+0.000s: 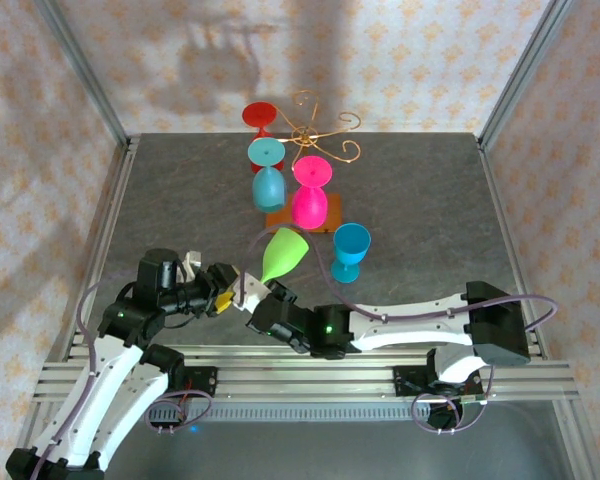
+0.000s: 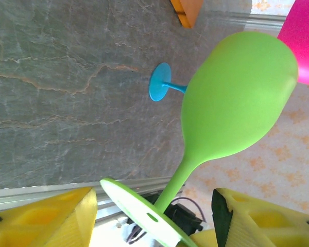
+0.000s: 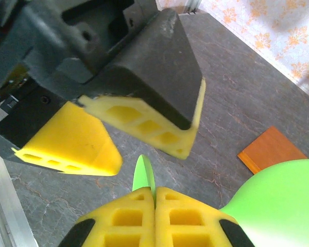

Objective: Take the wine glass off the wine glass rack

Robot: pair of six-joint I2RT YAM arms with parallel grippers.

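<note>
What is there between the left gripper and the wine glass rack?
The green wine glass: in the top view its bowl sits between the left gripper and the wine glass rack. The right gripper is shut on its foot.

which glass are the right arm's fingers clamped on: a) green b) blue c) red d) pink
a: in the right wrist view the right gripper has its yellow fingers pressed together on the thin foot of the green wine glass.
</note>
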